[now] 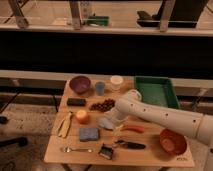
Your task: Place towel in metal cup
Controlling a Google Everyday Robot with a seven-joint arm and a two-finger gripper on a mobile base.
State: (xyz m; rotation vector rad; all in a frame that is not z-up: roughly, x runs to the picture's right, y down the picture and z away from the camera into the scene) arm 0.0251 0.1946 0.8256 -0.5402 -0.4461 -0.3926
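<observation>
A blue folded towel [89, 134] lies flat on the wooden table [150, 152], left of centre near the front. The metal cup [100, 88] stands upright at the back, between a purple bowl [80, 84] and a white cup [116, 82]. My white arm reaches in from the right. My gripper [106, 123] is low over the table's middle, just right of and behind the towel, and well in front of the metal cup.
A green tray [156, 91] sits at back right and an orange bowl [173, 142] at front right. A black block [76, 102], grapes [103, 105], an orange fruit [82, 116], a banana [65, 124], a carrot [132, 128], a spoon [75, 149] and dark tools [125, 145] lie around.
</observation>
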